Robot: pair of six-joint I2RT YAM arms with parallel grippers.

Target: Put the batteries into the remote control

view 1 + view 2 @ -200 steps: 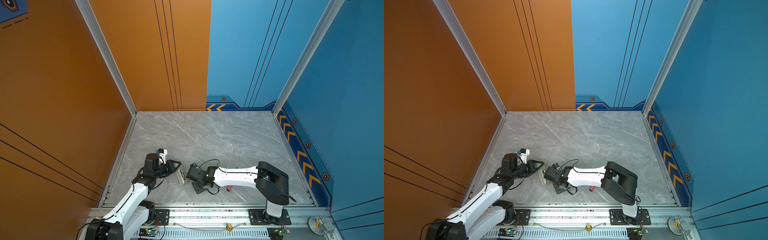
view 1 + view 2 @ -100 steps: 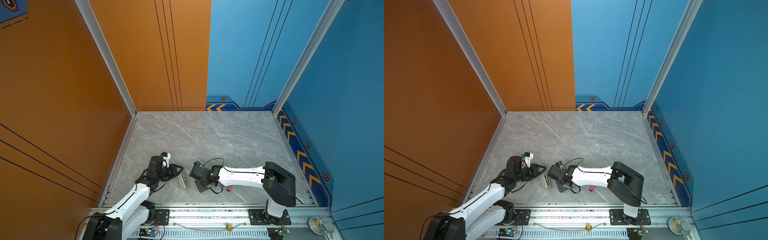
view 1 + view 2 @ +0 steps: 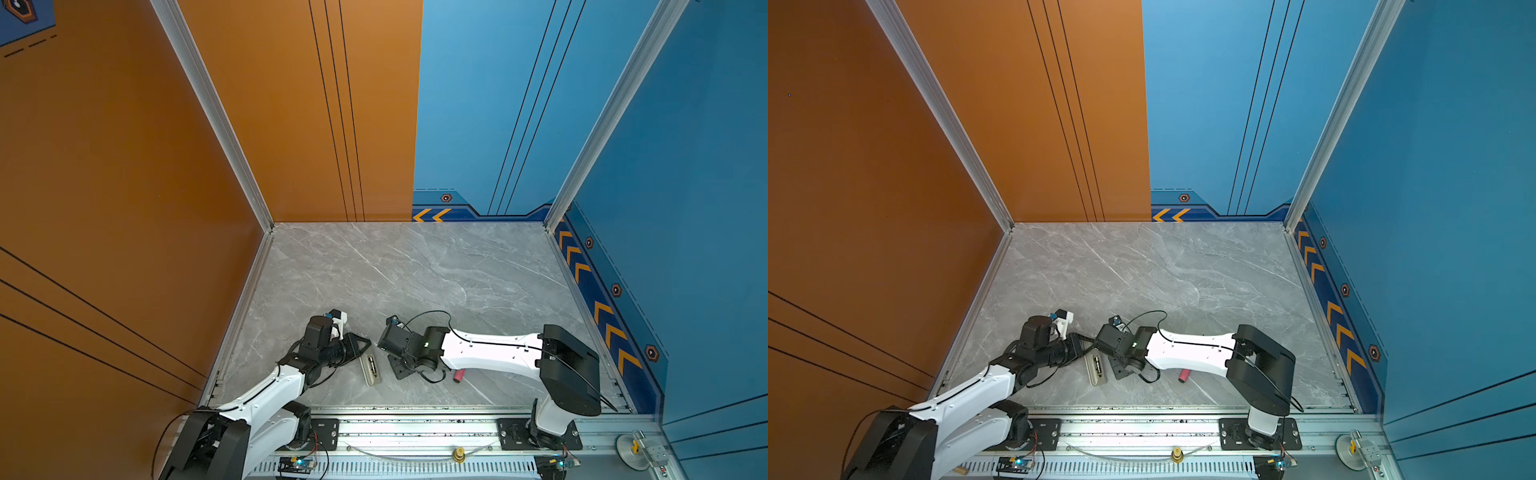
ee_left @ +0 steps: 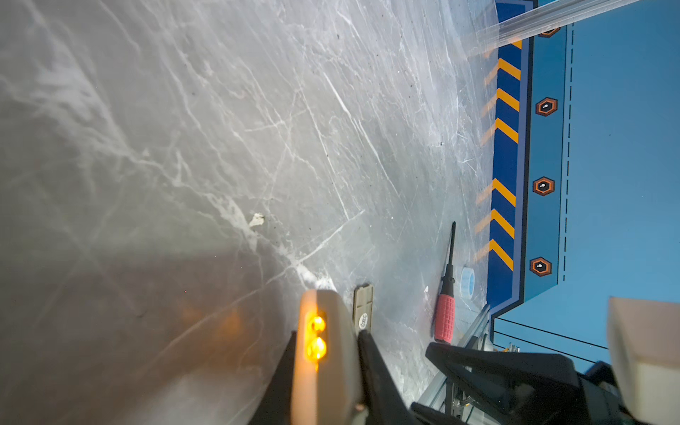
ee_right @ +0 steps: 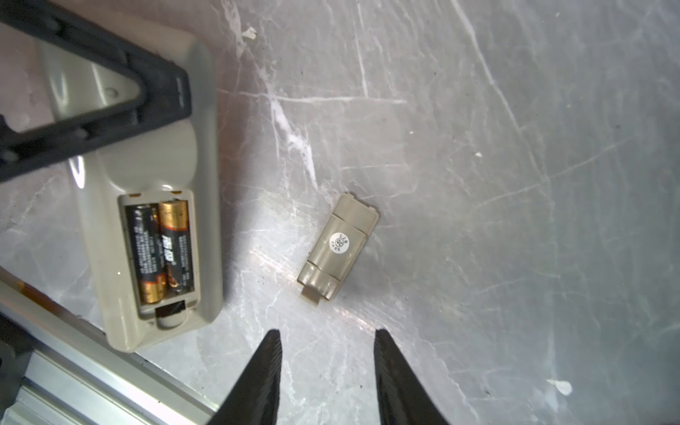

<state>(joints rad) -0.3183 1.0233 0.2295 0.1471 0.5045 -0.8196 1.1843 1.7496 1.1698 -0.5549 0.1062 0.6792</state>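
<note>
The remote control [image 5: 154,173] lies back-up near the table's front edge, seen in both top views [image 3: 371,370] [image 3: 1095,370]. Its battery recess is uncovered and both batteries [image 5: 160,250] lie side by side in it. My left gripper [image 4: 327,333] is shut on the remote's far end, one black finger [image 5: 92,92] lying across its back. My right gripper [image 5: 327,336] hovers open just to the right of the remote [image 3: 400,368], nothing between its fingers. The loose beige battery cover [image 5: 338,246] lies on the table ahead of those fingers.
A pink-handled screwdriver [image 4: 445,316] lies on the table under the right forearm [image 3: 459,376]. A small blue tape roll [image 4: 468,281] sits beside it by the blue wall. The aluminium front rail [image 5: 92,382] runs close to the remote.
My right gripper has drawn back from the remote and its jaws have opened. My left gripper has shifted the remote slightly toward the front edge.
</note>
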